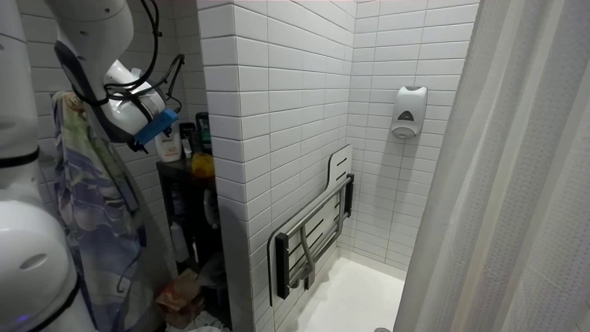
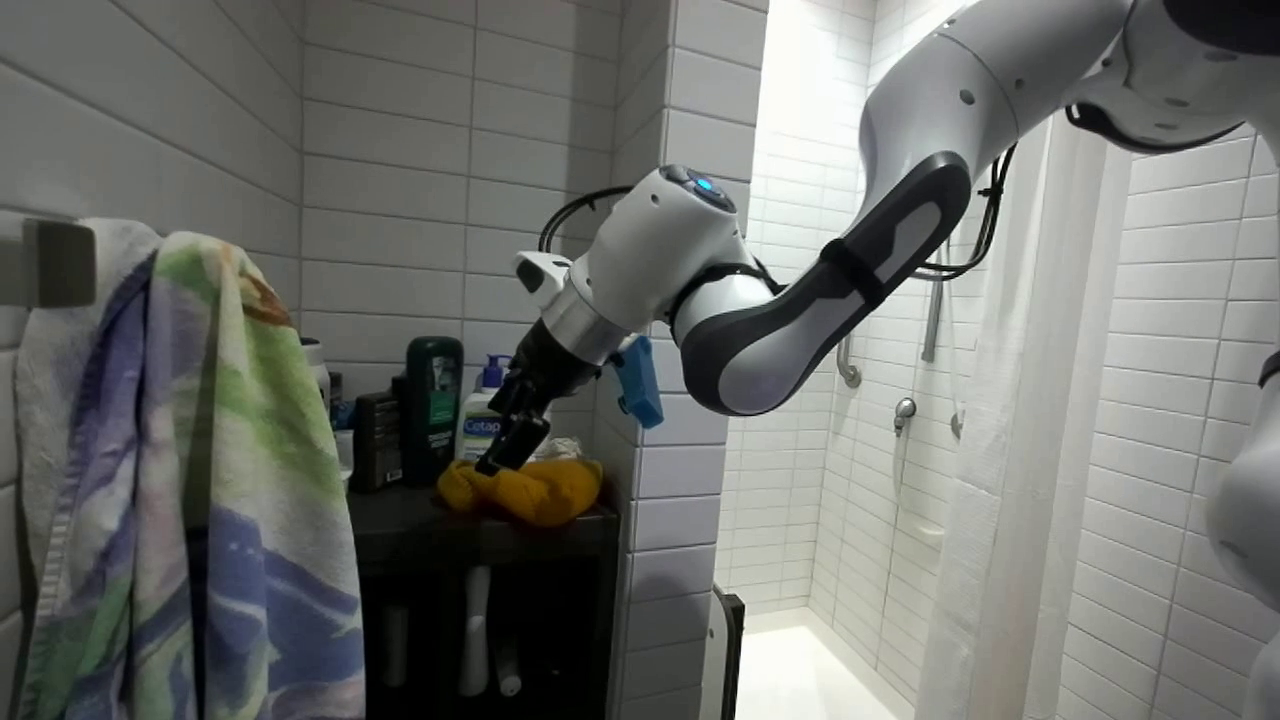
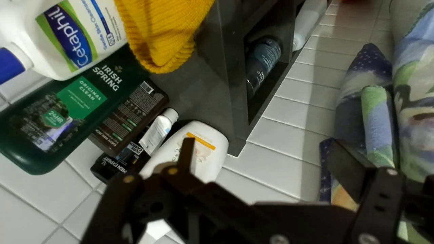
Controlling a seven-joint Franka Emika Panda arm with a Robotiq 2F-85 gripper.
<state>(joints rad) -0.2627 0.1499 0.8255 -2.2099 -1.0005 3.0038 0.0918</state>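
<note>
on dark shelf point(image 3: 203, 96): yellow knit point(image 3: 162, 30); tiled walls point(image 2: 385, 180)

Bottle labels, most of them read in the wrist view.
Upper left, a blue-capped white plastic bottle point(image 3: 69, 37) reads "Cetaphil" and "Gentle Skin Cleanser"; at the left, a dark green plastic bottle point(image 3: 64, 115), "Irish Spring", "Original Clean" and "24HR". Left of centre, a dark brown rectangular bottle point(image 3: 132, 117) bears "Every Man Jack"; lower left, a black container point(image 3: 115, 166), "Men Expert" and "Pure Carbon". Upper right of centre, a dark teal round bottle point(image 3: 264, 61) reads "Dove". In an exterior view, the Cetaphil bottle point(image 2: 478, 428) shows "Cetap".
</note>
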